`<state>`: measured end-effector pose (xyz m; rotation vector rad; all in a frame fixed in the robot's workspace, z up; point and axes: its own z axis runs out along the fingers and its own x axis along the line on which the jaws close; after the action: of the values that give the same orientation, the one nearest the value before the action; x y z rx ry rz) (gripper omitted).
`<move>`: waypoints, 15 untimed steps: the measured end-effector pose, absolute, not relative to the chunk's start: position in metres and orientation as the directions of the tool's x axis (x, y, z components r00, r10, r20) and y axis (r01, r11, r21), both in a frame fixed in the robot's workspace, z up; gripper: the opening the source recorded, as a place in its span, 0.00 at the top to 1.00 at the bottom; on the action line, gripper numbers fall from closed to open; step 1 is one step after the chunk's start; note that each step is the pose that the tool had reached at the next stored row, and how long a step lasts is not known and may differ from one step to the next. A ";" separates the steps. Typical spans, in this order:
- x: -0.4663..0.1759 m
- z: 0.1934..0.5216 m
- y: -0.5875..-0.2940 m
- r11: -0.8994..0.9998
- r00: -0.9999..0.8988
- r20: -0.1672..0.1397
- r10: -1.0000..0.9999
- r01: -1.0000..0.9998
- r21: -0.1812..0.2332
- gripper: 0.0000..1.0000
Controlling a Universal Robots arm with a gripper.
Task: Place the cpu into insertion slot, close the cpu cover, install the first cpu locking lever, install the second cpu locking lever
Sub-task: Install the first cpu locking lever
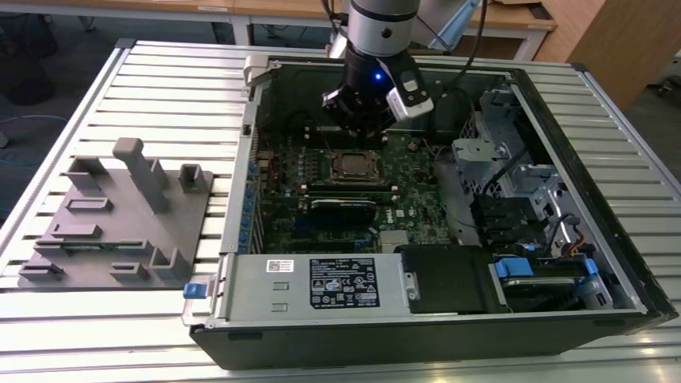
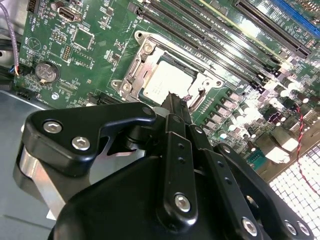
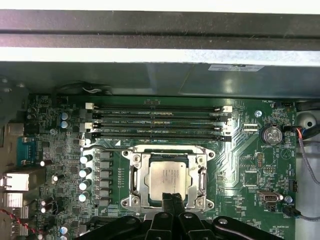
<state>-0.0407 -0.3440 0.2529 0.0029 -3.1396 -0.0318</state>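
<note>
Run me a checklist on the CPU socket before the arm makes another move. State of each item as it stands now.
1. cpu lies flat in the insertion slot: ok.
2. cpu cover is down, framing the chip: ok.
3. Both locking levers latched: cannot tell.
4. gripper is shut and carries nothing: ok.
5. Gripper tip sits at the socket's edge beside the chip; contact with the cover: cannot tell.
6. memory slots are apart from the gripper: ok.

1. An open computer case (image 1: 426,343) stands all around the pincer (image 3: 172,197).
2. The memory slots (image 3: 157,122) run just beyond it.
3. A coin battery (image 3: 272,134) sits near it.
4. A grey moulded fixture (image 1: 117,215) rests well apart from it, on the slatted table (image 1: 171,80).
</note>
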 end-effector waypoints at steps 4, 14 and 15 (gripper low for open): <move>-0.041 0.254 -0.344 1.000 -1.000 0.002 -0.002 -0.002 0.020 0.90; -0.041 0.259 -0.344 1.000 -1.000 0.002 -0.002 -0.002 0.020 0.90; -0.041 0.259 -0.344 1.000 -1.000 0.002 -0.002 -0.002 0.020 0.90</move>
<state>-0.0407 -0.3440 0.2590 0.0029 -3.1395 -0.0318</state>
